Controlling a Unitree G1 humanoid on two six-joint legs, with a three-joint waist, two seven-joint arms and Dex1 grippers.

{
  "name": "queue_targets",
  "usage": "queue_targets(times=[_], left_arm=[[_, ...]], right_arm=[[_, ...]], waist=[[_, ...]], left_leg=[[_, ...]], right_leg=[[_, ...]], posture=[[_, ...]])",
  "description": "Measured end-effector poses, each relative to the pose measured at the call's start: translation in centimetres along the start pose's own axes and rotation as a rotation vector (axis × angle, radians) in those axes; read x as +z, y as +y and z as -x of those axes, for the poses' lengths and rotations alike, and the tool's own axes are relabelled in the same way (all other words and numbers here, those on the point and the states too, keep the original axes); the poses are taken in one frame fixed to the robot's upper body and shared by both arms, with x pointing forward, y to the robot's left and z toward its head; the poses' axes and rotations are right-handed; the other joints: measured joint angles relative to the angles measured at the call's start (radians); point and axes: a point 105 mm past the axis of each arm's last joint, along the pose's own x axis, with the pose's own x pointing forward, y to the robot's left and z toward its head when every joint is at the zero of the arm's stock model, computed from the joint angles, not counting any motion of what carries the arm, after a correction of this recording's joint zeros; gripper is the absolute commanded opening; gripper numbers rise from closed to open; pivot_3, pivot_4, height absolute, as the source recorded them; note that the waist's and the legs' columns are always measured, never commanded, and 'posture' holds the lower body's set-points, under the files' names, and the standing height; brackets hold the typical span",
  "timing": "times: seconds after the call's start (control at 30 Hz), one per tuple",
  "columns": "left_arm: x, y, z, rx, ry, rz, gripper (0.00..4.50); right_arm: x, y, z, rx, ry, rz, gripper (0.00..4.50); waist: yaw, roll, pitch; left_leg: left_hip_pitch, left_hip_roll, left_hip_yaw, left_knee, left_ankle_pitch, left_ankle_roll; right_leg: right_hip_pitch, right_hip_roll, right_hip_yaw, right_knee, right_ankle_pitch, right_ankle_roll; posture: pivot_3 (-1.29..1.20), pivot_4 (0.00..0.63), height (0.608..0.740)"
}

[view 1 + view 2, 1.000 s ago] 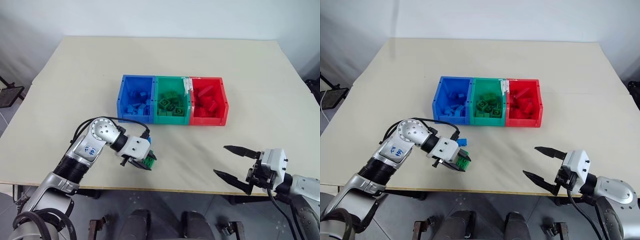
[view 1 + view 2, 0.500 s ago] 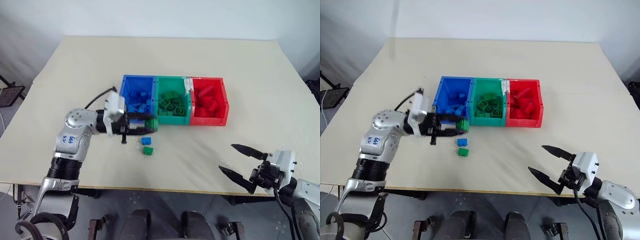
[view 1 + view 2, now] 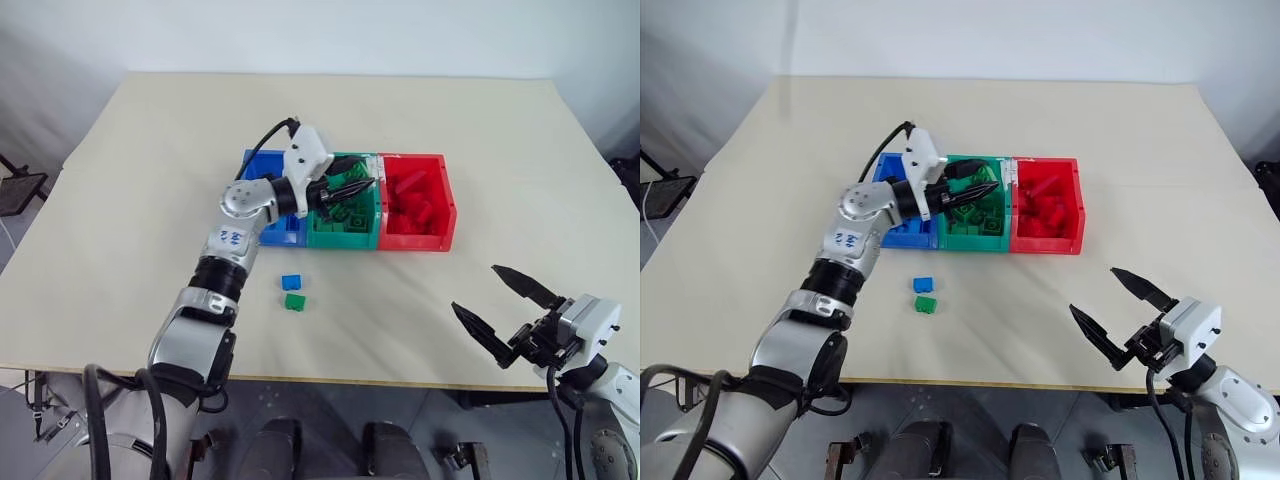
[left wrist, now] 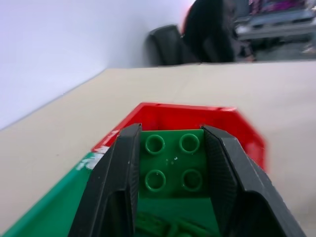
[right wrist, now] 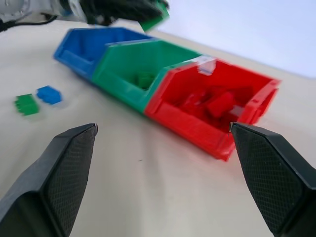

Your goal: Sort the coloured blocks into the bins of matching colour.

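Blue (image 3: 250, 160), green (image 3: 342, 239) and red (image 3: 415, 241) bins stand joined in a row at mid-table, each holding several blocks of its own colour. My left gripper (image 3: 358, 186) reaches over the green bin, shut on a square green block (image 4: 173, 163) that sits between its two fingers. A small blue block (image 3: 291, 282) and a green block (image 3: 295, 301) lie side by side on the table in front of the blue bin. My right gripper (image 3: 476, 288) hovers open and holds nothing near the table's front right edge, well apart from the bins.
A white tag (image 3: 377, 170) sits on the wall between the green and red bins. The beige table (image 3: 500, 130) has bare surface on all sides of the bins. A dark stand (image 3: 18, 188) is off the table's left edge.
My left gripper rose from in front of the blue bin and swung right to above the green bin, carrying the green block. The right gripper stayed open near the front edge.
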Motion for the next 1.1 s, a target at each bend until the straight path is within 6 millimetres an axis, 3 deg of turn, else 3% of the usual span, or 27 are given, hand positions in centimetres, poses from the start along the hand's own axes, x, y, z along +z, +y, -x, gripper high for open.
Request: queue_targets(times=[0.2,0.23,0.3,0.43,0.73,0.83,1.1], left_arm=[[-1.5,0.3,0.0,0.034,0.039,0.011,4.39],[-1.3,0.3,0.2,0.03,0.032,0.003,4.45],[-1.0,0.4,1.0,0.008,0.012,-0.023,4.45],[-1.4,-0.4,5.0,-0.065,-0.03,-0.03,4.45],[-3.4,-0.8,19.3,0.016,0.153,-0.008,4.45],[-3.9,-1.8,23.3,0.041,0.256,0.007,4.45],[-4.9,-3.0,27.8,0.108,0.376,0.025,4.45]], right_arm=[[0.4,0.6,0.0,-0.032,-0.004,-0.002,4.5],[0.4,0.7,-0.1,-0.031,-0.003,-0.006,4.5],[0.6,0.7,-0.4,-0.025,-0.009,-0.007,4.5],[1.0,0.8,-1.5,0.039,-0.008,0.003,4.5],[1.6,1.1,-3.8,0.333,0.024,0.028,4.5],[1.3,1.0,-4.4,0.447,0.061,0.013,4.5],[0.4,1.4,-5.2,0.604,0.097,-0.047,4.5]], waist=[[-0.001,0.0,0.0],[-0.001,0.0,0.0],[-0.002,0.0,0.0],[-0.012,0.0,0.0],[-0.026,0.0,0.0],[-0.019,0.0,0.0],[-0.002,0.0,0.0]], left_leg=[[0.0,0.0,0.001,0.0,0.0,0.0],[0.0,0.0,0.001,0.0,0.0,0.0],[0.0,0.0,0.001,0.0,0.0,0.0],[0.0,0.002,0.001,0.0,0.0,-0.001],[0.0,0.006,-0.001,0.0,0.0,0.0],[0.0,0.005,-0.003,0.0,0.0,0.0],[0.0,0.005,-0.003,0.0,0.0,-0.001]], right_leg=[[-0.001,0.0,0.0,0.0,0.0,0.0],[-0.001,0.0,0.001,0.0,0.0,0.0],[-0.001,0.0,0.001,0.001,0.0,0.0],[-0.001,0.001,0.001,0.001,0.0,0.0],[0.0,0.0,0.001,0.0,0.0,0.0],[0.001,-0.001,0.0,0.0,0.0,-0.001],[0.0,-0.001,0.001,-0.003,0.0,-0.001]], posture=[[0.0,0.15,0.74],[0.0,0.15,0.74],[0.0,0.15,0.74],[0.0,0.15,0.74],[0.0,0.15,0.74],[0.0,0.15,0.74],[0.0,0.15,0.74]])
